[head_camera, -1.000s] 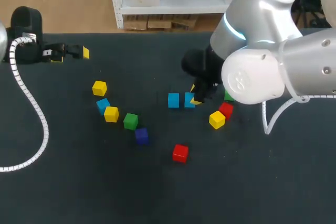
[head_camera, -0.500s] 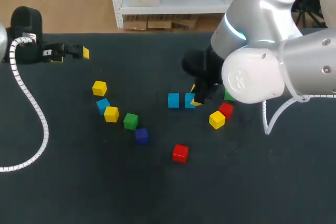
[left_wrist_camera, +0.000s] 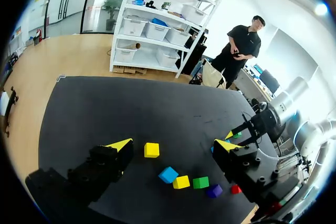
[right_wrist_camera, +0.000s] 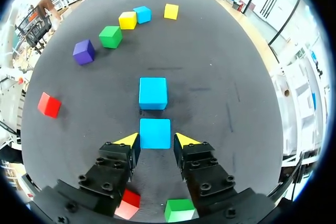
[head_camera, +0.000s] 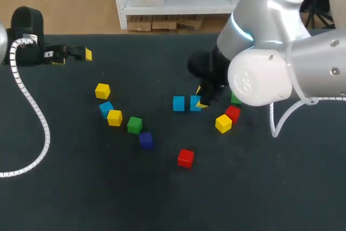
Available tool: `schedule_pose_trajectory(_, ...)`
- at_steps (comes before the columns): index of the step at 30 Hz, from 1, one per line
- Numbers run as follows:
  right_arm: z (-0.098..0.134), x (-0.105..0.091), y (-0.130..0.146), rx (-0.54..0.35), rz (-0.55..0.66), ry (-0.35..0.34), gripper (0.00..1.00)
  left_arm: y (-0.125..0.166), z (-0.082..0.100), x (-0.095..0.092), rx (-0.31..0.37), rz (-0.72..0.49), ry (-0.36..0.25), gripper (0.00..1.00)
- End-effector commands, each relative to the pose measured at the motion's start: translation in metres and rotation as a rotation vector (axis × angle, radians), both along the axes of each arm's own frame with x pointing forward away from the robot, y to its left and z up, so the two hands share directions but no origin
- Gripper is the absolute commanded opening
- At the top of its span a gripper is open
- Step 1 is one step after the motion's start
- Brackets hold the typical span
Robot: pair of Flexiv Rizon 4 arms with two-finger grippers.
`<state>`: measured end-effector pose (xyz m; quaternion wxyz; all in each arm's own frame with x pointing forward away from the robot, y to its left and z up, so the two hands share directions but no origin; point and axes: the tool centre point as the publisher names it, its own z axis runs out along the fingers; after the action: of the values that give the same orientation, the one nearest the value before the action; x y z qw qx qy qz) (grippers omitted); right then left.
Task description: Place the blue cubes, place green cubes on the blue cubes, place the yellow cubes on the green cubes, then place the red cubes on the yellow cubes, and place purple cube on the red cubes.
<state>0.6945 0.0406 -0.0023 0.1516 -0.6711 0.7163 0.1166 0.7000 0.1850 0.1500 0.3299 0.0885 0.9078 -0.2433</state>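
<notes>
Blue cube (right_wrist_camera: 155,129): flat on the table (head_camera: 281,187) near its middle, squarely between the fingers of the right gripper (right_wrist_camera: 156,141). A sliver of dark table shows on either side, so the yellow tips flank it without clasping it; they are slightly parted and hold nothing. Change over the last second: none visible. Cube, gripper and arm sit where both earlier head views had them, which reads as a pause at set-down, not a carry. Second blue cube (right_wrist_camera: 153,93): just left of the first in the scene, in line with it, with a narrow gap between. The pair looks like the start of the base row. Third blue cube (head_camera: 106,108): well to the left, just beside a yellow cube (head_camera: 114,117), not yet brought over. Green cube (head_camera: 134,125) and purple cube (head_camera: 145,140): same left cluster, unmoved. Red cube (head_camera: 185,158): alone, nearer. Second red cube (head_camera: 232,113) and second yellow cube (head_camera: 223,123): just right of the right gripper. Left gripper (head_camera: 73,57): far left, fingers wide apart, empty, unmoved. Judgement: blue stage not finished, no stacking begun.
</notes>
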Motion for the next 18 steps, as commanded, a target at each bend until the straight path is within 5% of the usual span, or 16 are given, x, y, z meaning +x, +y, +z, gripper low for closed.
schedule_pose_trajectory(1, -0.0002, 0.0027, 0.0013, 0.001, 0.004, 0.004, 0.42, 0.0, 0.0, 0.0, 0.0, 0.0, 0.0, 1.0)
schedule_pose_trajectory(10, 0.0011, -0.0002, 0.0013, -0.001, 0.013, 0.012, 0.48, 0.0, 0.0, 0.0, 0.0, 0.0, 0.0, 1.0)
schedule_pose_trajectory(14, 0.003, -0.0023, 0.0003, -0.004, 0.015, 0.016, 0.99, 0.0, 0.0, 0.0, 0.0, 0.0, 0.0, 1.0)
schedule_pose_trajectory(18, 0.0078, -0.004, -0.0047, -0.002, 0.004, 0.017, 1.0, 0.0, 0.0, 0.0, 0.0, 0.0, 0.0, 1.0)
